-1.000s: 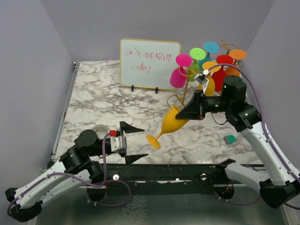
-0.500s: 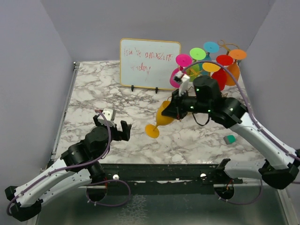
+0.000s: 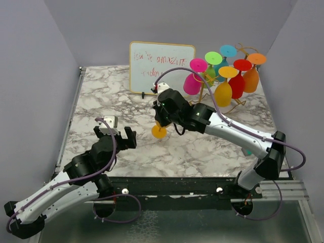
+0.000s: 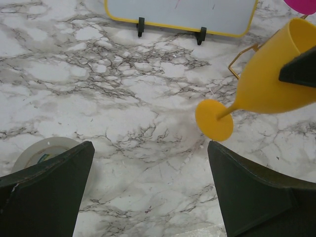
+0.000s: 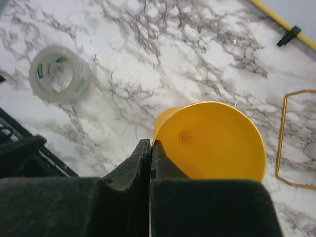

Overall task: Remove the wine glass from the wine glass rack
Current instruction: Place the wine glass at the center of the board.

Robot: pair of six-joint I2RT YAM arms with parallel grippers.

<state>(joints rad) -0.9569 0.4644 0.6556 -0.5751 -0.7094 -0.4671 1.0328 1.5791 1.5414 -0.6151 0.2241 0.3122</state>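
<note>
Gripping the bowl rim of the yellow wine glass (image 4: 266, 84), the right arm's jaws are clamped on it and hold it tilted over the middle of the marble tabletop (image 3: 101, 96), well apart from the gold wine glass rack (image 3: 203, 93). The left arm's jaws gape wide with nothing between them, near the glass's foot.
</note>
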